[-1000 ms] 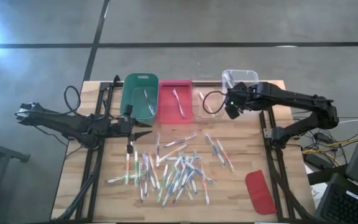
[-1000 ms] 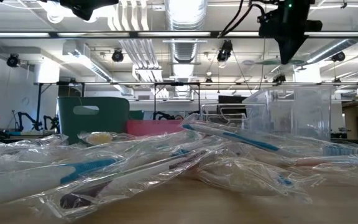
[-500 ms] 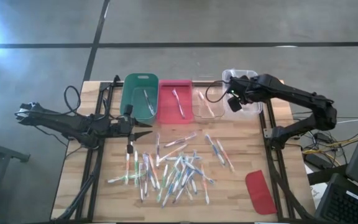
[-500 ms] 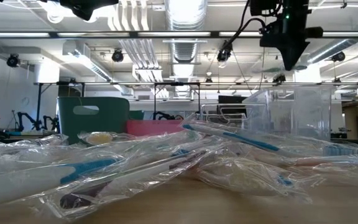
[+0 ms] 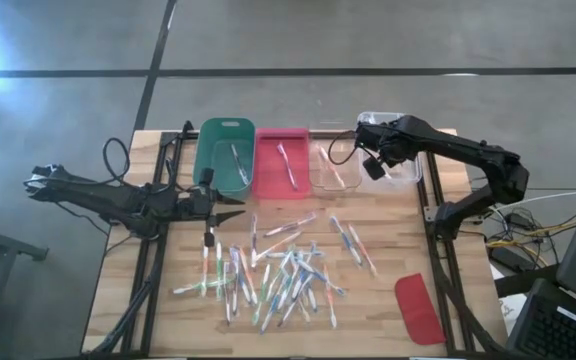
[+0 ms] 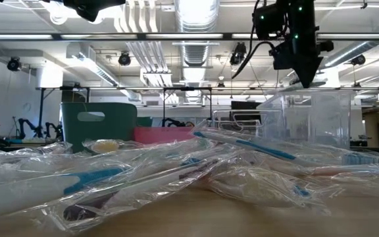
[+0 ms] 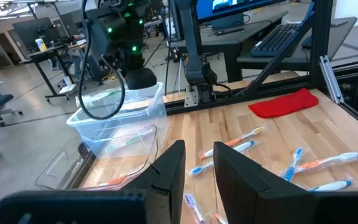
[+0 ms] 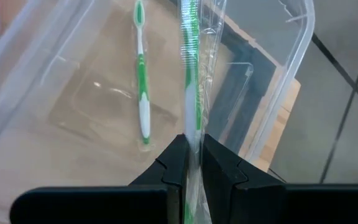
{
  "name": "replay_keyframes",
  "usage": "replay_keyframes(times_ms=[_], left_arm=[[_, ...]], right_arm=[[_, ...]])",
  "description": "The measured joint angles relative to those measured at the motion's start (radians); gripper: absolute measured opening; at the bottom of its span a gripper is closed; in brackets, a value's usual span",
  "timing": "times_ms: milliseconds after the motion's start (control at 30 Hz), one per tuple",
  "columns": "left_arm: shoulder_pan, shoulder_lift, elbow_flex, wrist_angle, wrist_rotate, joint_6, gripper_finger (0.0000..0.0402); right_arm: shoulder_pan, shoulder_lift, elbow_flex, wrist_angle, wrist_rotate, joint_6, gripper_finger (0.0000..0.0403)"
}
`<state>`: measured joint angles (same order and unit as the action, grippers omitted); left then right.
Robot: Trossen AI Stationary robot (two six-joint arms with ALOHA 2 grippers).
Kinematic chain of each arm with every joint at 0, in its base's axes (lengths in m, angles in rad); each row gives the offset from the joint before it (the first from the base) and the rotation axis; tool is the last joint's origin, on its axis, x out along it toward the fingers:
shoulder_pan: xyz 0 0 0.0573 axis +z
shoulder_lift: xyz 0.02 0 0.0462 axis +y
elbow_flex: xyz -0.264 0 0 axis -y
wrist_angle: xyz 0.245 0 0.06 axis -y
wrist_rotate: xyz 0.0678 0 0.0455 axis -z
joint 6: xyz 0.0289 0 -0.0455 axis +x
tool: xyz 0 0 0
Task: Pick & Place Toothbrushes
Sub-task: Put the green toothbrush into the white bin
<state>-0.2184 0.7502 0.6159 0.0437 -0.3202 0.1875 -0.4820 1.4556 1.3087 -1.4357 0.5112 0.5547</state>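
Right wrist view shows your right gripper clamped on a wrapped green toothbrush, hanging over the clear bin where another green one lies. Over the last second the arm has come a little lower over the bin, so release looks next. Your left gripper waits, fingers slightly apart and empty, above the desk near the loose toothbrushes.

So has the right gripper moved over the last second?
Yes. The right gripper, shut on a green toothbrush, shifted toward the table's far edge, over the clear bin.
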Motion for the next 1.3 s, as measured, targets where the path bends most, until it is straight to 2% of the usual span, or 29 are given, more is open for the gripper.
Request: replay_keyframes(times_ms=[467, 867, 1300], left_arm=[[0.0, 0.0, 0.0, 0.0, 0.0, 0.0, 0.009], [0.0, 0.0, 0.0, -0.001, 0.0, 0.0, 0.009], [0.0, 0.0, 0.0, -0.001, 0.0, 0.0, 0.009]], right_arm=[[-0.078, 0.04, -0.048, 0.002, -0.025, -0.024, 0.0028], [-0.103, 0.039, -0.169, 0.174, -0.03, -0.093, 0.0028], [-0.129, 0.038, -0.207, 0.223, -0.031, -0.109, 0.0029]])
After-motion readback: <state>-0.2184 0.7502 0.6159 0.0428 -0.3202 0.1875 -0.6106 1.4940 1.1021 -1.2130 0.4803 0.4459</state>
